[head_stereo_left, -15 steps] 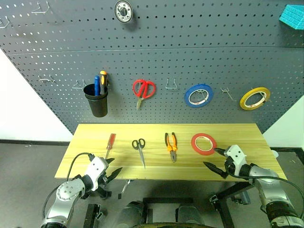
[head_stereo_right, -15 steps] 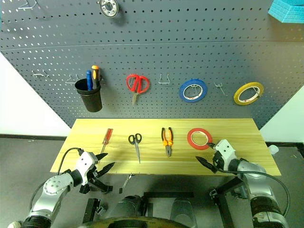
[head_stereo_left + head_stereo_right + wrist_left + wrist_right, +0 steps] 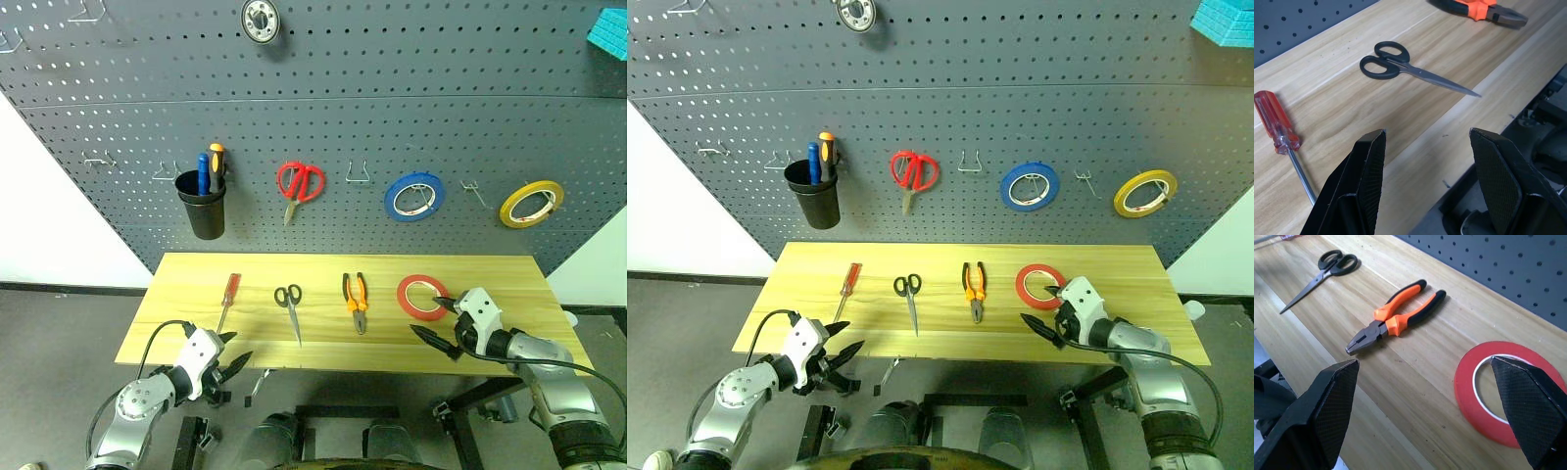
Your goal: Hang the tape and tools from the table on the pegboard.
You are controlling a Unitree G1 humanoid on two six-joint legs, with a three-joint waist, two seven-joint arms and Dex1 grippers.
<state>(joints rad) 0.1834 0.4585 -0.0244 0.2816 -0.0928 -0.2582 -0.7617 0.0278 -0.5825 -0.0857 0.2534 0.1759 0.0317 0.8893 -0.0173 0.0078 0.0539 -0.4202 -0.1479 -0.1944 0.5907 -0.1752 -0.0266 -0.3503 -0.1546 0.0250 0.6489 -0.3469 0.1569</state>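
The thin flat red tape roll with white core (image 3: 422, 296) lies flat on the light wooden tabletop (image 3: 196, 333), just ahead of the wide-spread, empty right claw (image 3: 439, 320). Probably light and stiff; best pinched across its rim. The orange-and-black pliers (image 3: 355, 300) lie near but clear. The left claw (image 3: 233, 354) hangs parted, empty, at the near edge.

A white wall (image 3: 59, 225) shows on both sides of the dark perforated panel, meeting a grey floor (image 3: 59, 333) along a dark skirting strip (image 3: 69, 288). Even light falls across the room. A turquoise ridged object (image 3: 609, 27) sits at the upper corner on the robot's right.
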